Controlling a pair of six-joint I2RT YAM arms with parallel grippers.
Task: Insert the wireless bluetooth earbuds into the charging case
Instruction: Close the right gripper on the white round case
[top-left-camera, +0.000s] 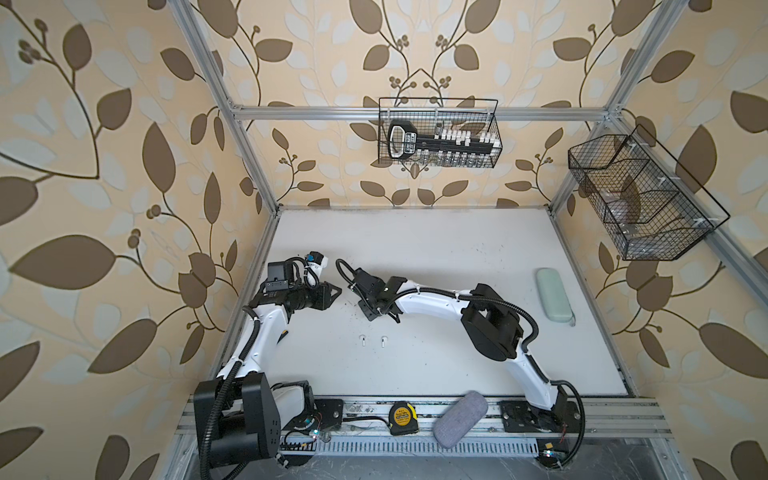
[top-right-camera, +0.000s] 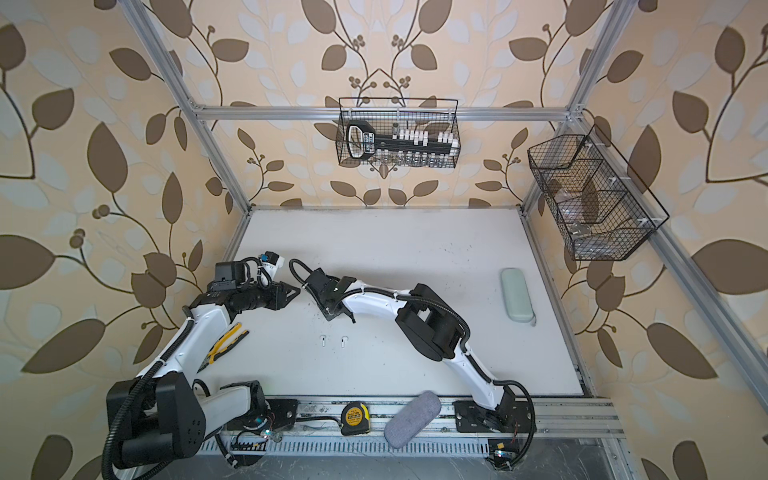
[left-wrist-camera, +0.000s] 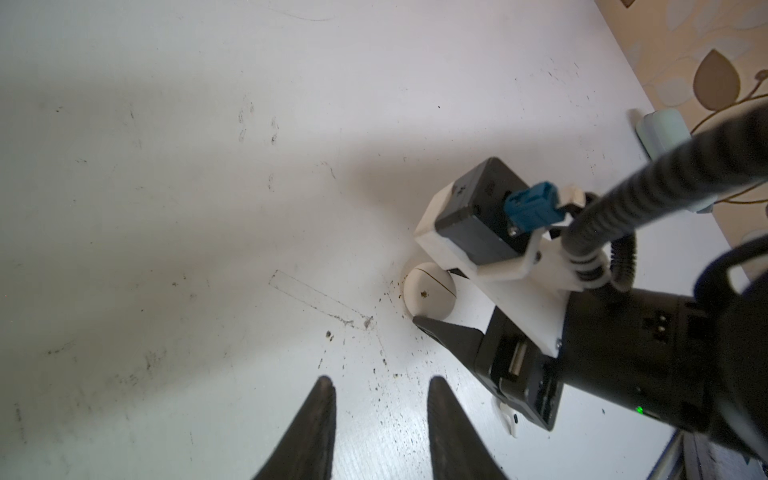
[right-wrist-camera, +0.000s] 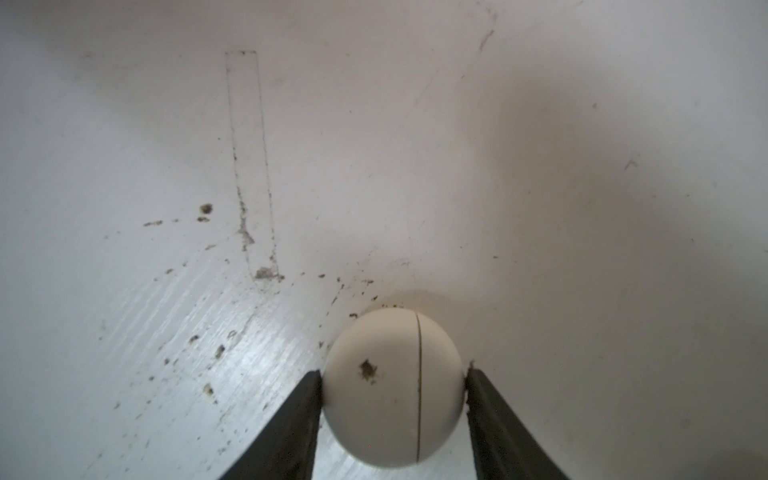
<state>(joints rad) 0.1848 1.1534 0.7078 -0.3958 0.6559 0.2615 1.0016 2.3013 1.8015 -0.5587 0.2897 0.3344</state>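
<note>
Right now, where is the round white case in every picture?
Both top views: not visible; probably hidden under the right claw.
Left wrist view: the round white case lies on the table at the tip of that claw.
Right wrist view: it sits close to the camera, pinched inside that claw.
Shared landmark: the right claw.

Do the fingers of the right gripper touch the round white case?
Touching. The right wrist view shows both fingers of the right gripper pressed against opposite sides of the round white case, with no gap on either side.
</note>
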